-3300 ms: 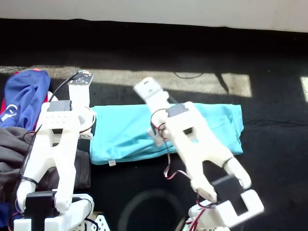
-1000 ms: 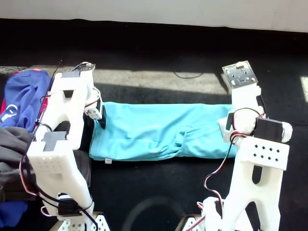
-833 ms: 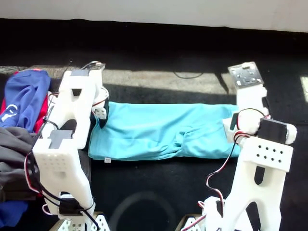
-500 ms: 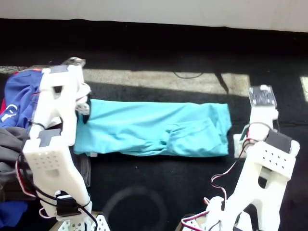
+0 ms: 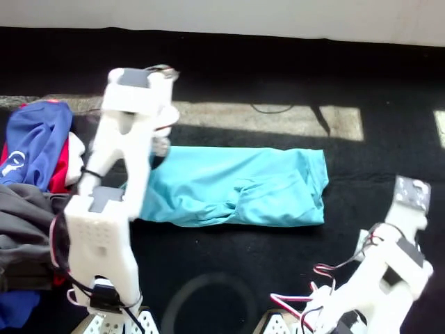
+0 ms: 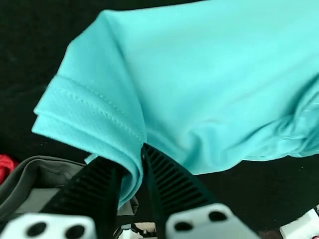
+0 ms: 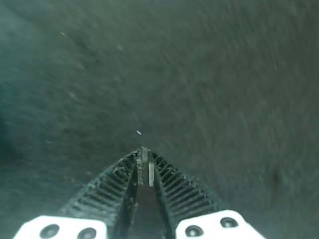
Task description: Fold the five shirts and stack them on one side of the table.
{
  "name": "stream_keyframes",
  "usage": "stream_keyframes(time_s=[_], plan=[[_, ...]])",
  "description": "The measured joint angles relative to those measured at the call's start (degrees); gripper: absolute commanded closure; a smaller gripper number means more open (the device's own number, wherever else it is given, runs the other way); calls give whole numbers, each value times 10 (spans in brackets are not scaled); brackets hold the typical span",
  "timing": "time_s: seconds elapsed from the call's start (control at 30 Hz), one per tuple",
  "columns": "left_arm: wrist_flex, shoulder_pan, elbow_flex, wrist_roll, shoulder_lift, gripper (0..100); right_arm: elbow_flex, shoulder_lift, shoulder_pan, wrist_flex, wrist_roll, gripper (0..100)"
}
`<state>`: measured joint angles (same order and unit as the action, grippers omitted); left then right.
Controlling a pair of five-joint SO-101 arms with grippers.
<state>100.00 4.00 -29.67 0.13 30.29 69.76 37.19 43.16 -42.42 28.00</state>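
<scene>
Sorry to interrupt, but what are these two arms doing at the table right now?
The left gripper is shut on the hem at one end of the turquoise shirt, which lies folded into a long strip across the table. The right gripper is shut on nothing, over bare table past the shirt's other end. A heap of other shirts sits beside the left arm.

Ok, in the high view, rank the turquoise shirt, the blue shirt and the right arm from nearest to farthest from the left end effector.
1. Turquoise shirt: its left end is pinched in the left end effector.
2. Blue shirt: in the pile at the left.
3. Right arm: near right corner.
</scene>
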Motion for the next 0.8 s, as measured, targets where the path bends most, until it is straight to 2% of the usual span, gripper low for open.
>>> stream_keyframes(time_s=[0.2,0.4,0.53,0.8], plan=[[5,143,-65,11,-15,991,76,4,73,78,0,992],[5,285,-138,11,-18,991,152,14,90,198,0,992],[-4,318,-188,15,15,991,178,14,91,248,0,992],[-8,359,-308,40,86,991,185,17,91,262,0,992]])
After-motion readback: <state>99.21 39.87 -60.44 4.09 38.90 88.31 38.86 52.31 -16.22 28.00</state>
